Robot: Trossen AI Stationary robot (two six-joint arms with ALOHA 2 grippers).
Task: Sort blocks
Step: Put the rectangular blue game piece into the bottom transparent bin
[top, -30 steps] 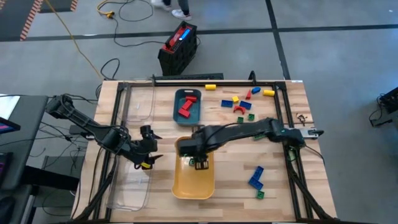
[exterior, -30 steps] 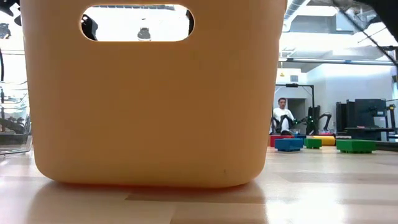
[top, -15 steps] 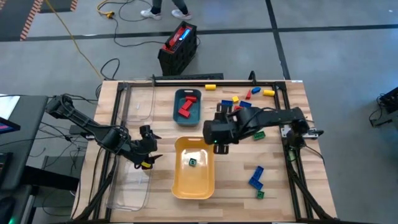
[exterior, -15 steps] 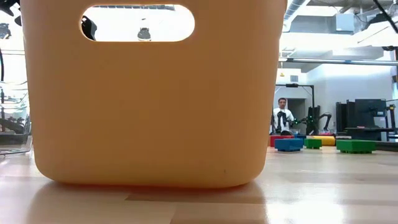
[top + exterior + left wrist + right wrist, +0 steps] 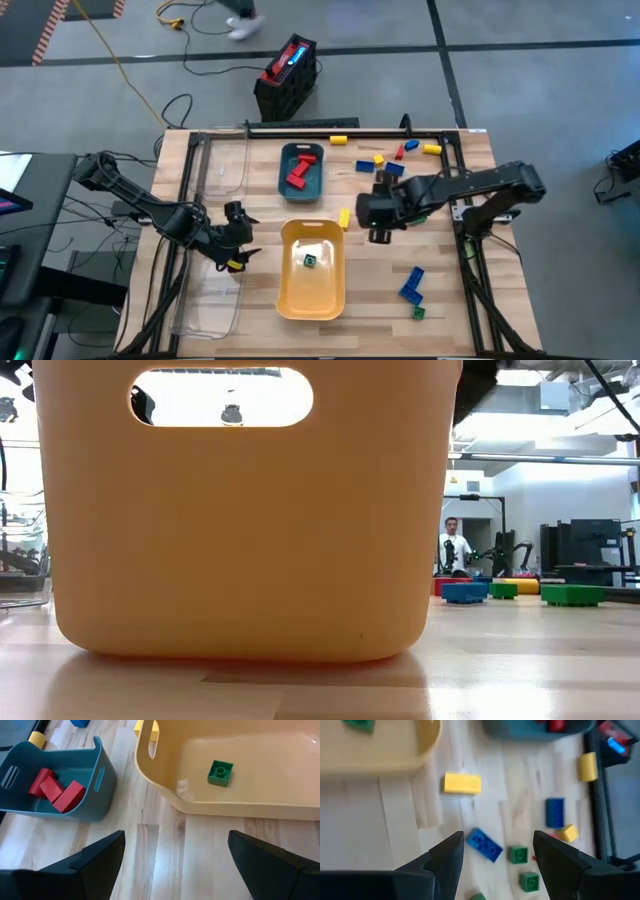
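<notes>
Wooden table (image 5: 450, 310), framed by dark rails; grey shop floor beyond, a red-and-black box (image 5: 287, 75) standing off the far edge.

Near side: blue and green blocks (image 5: 411, 288) lie loose toward the right front corner. Yellow tray (image 5: 312, 300) sits centre front, one green block (image 5: 220, 772) on its floor. Left gripper (image 5: 238, 240) waits beside that tray's left wall, fingers spread wide, empty.

Mid-table: right gripper (image 5: 378, 212) hangs just right of the tray's far corner, fingers apart with nothing between them. A yellow block (image 5: 462, 783) lies on the wood close to the tray rim.

Farther back: teal tray (image 5: 301, 185) with red blocks (image 5: 55, 792). Scattered cluster (image 5: 392, 165) of blue, green, yellow and red pieces behind the right gripper.

Judgement: next pick looks due from that cluster. Best to choose one isolated piece, square the fingers across its short sides, descend straight, avoid nudging neighbours.
</notes>
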